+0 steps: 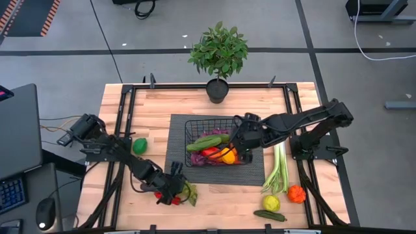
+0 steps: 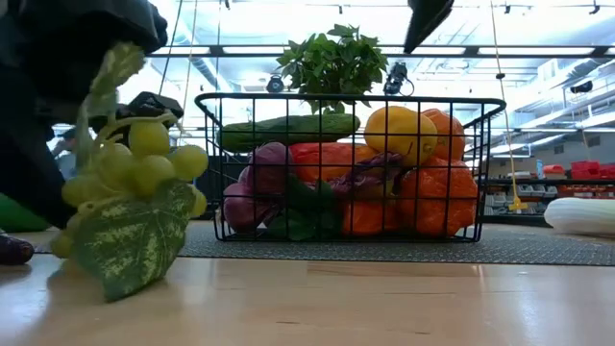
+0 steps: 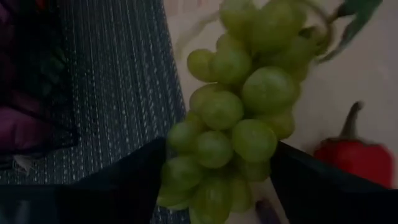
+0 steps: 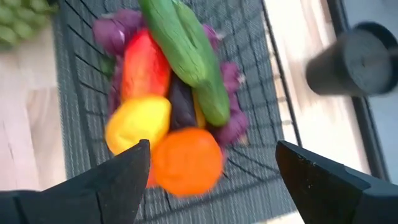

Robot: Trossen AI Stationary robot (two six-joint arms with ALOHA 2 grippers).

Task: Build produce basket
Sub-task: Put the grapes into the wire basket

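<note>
Your left gripper reaches low over the table's near edge, fingers closing around the green grapes, which rest on the wood beside a red pepper. Your right gripper hovers over the basket, jaws wide, nothing held. The basket sits on the ribbed mat and holds a cucumber, lemon, orange and red onions.

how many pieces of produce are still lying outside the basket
8 that show: leek, orange, lemon and small cucumber right of the basket; green item left; green grapes at the left end effector, red pepper and eggplant beside. Others may be hidden.
</note>
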